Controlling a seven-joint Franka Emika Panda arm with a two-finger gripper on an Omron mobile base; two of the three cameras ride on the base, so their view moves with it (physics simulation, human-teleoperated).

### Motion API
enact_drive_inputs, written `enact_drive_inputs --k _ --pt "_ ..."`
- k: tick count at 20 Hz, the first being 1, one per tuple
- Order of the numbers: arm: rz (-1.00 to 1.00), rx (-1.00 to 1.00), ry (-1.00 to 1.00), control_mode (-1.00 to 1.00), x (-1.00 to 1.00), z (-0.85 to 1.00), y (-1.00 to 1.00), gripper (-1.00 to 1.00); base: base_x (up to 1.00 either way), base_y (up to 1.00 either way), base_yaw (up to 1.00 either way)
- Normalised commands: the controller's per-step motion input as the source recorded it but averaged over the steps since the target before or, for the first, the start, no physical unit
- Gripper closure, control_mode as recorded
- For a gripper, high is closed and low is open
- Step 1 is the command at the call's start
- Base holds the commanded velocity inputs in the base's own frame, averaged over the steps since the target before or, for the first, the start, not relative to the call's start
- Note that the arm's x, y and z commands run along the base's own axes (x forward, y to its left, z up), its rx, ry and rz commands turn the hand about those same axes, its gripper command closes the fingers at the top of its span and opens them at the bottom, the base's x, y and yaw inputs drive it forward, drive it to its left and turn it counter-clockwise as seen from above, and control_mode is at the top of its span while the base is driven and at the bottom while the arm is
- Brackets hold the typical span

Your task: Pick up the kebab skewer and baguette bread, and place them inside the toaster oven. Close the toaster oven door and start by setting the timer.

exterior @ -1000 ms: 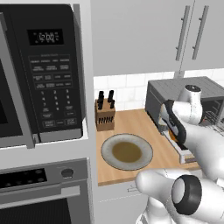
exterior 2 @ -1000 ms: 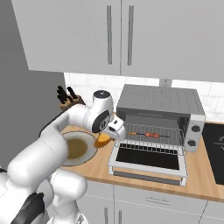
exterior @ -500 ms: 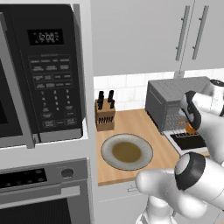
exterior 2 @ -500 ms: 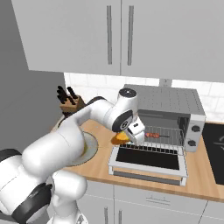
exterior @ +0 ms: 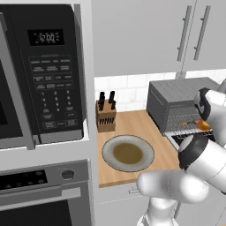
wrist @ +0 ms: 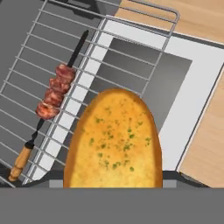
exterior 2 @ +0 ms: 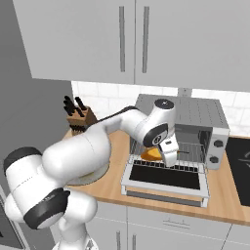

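1. The gripper point(exterior 2: 168, 152) hangs at the mouth of the toaster oven point(exterior 2: 195, 117), above the inner edge of the lowered toaster oven door point(exterior 2: 166, 178).
2. Its jaws stand apart and are clamped on the baguette bread point(wrist: 114, 140); in the right base view the golden loaf point(exterior 2: 152, 153) pokes out just left of the hand.
3. In the hand view the baguette bread hangs over the front edge of the wire rack point(wrist: 39, 65) and the dark glass of the open door below.
4. The kebab skewer point(wrist: 51, 98) lies on the wire rack inside the toaster oven, its reddish-brown meat chunks near the middle of the stick and a light wooden handle end toward the rack's left side.
5. Skewer and bread are near each other but apart.
6. In the left base view the toaster oven point(exterior: 176, 99) sits at the right end of the wooden counter point(exterior: 132, 128), with a sliver of orange loaf point(exterior: 204, 125) at its opening.
7. A round plate point(exterior: 128, 152) lies on the counter to the left of the oven, and a knife block point(exterior: 106, 115) stands behind it against the tiled wall.
8. A large black microwave point(exterior: 44, 75) hangs at the far left, above a built-in steel oven point(exterior: 44, 194).
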Motion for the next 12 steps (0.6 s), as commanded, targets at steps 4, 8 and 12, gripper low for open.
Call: enact_drive_inputs --k 4,8,12 --pt "-0.17 0.0 0.0 -1.0 0.24 -0.2 -0.09 1.0 0.0 0.0 0.0" --pt "-0.15 0.01 0.0 -1.0 0.38 -0.26 -0.1 1.0 0.0 0.0 0.0" --pt "-0.12 0.01 0.0 -1.0 0.35 -0.14 -0.1 1.0 0.0 0.0 0.0"
